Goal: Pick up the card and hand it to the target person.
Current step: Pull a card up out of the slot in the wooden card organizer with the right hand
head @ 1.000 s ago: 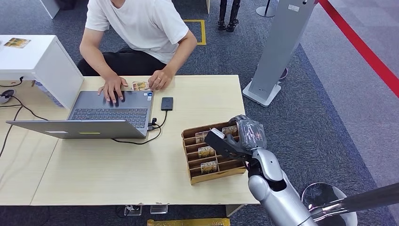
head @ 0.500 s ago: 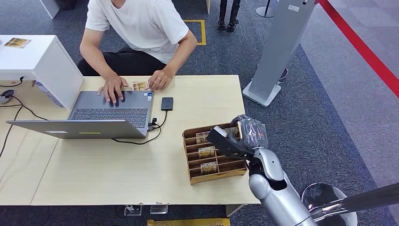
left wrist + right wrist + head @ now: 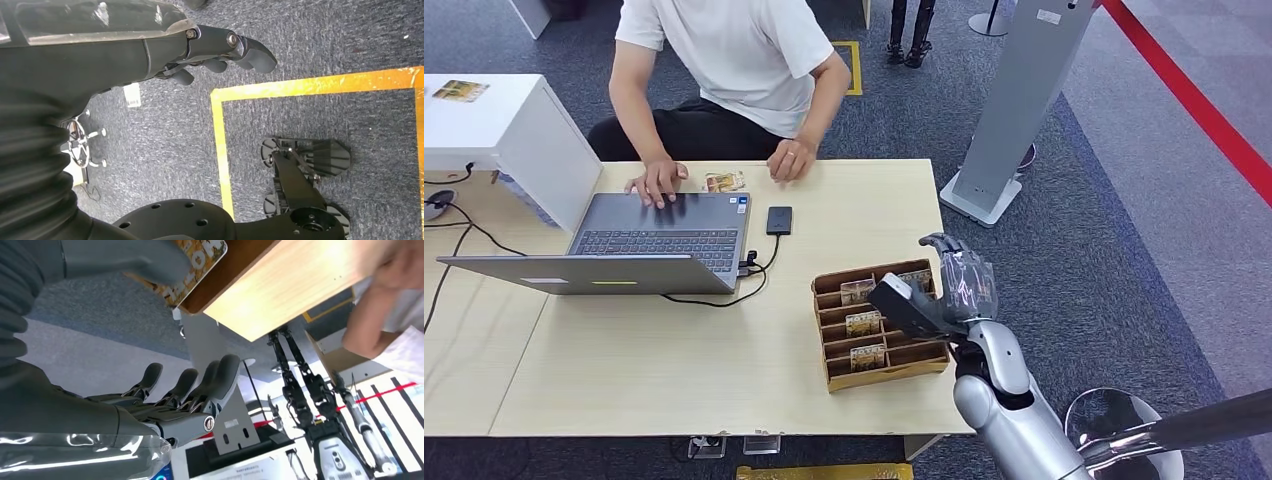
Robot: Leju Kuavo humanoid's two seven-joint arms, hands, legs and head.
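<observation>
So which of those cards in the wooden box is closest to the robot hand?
The card in the back row's right slot, right beside the right robot hand; the other cards sit farther left in the wooden box.

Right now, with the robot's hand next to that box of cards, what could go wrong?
1. The right hand is open at the card box's far corner, which sits close to the table's edge. A bump could push the box off.
2. The cards stand in narrow slots, so the thick fingers might slip or drag out two.
3. The person sits across the table, past the laptop and its cable, which a long reach could snag.
</observation>
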